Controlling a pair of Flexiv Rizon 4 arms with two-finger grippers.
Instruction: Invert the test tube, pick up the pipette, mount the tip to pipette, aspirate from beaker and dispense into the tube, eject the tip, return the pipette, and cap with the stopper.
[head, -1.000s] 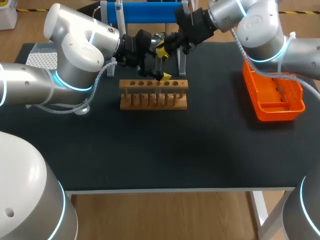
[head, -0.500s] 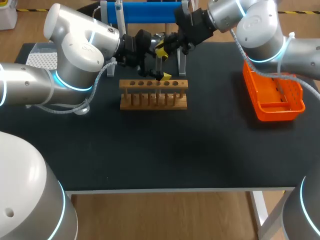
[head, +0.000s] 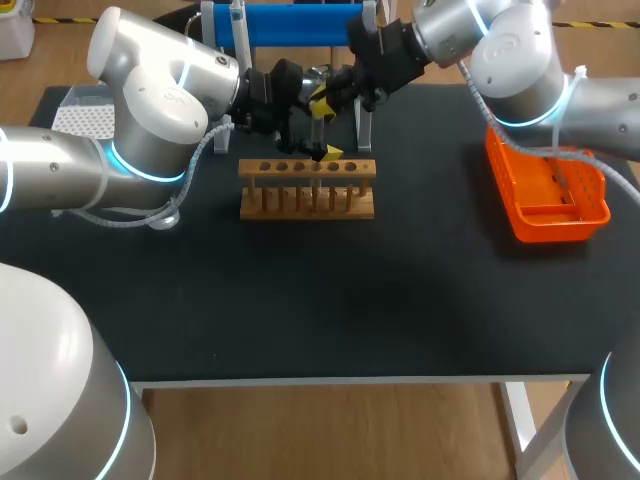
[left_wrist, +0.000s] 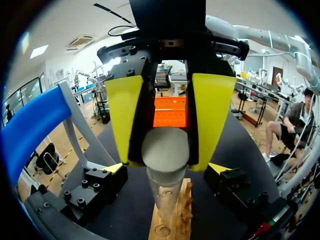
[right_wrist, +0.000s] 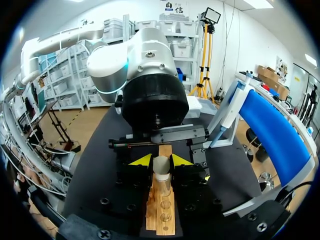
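Observation:
A glass test tube (head: 318, 126) stands upright over the wooden rack (head: 307, 188). My right gripper (head: 323, 100) is shut on the stopper at its top. In the left wrist view the tube's grey stopper (left_wrist: 165, 148) sits between the right gripper's big yellow fingers (left_wrist: 124, 117), and the glass runs down toward the rack (left_wrist: 172, 222). My left gripper (head: 324, 151) is open just above the rack, its tips on either side of the tube (left_wrist: 167, 170). In the right wrist view my right gripper (right_wrist: 161, 160) holds the tube's stopper over the rack (right_wrist: 162, 210).
An orange basket (head: 590, 205) sits at the table's right. A blue pipette stand (head: 295, 22) spans the back, one of its legs (head: 365, 125) close behind the grippers. A white tip box (head: 85, 115) lies at the far left behind my left arm.
My right arm's wrist has shifted slightly to the left. The tube, the rack and my left gripper stay where they were.

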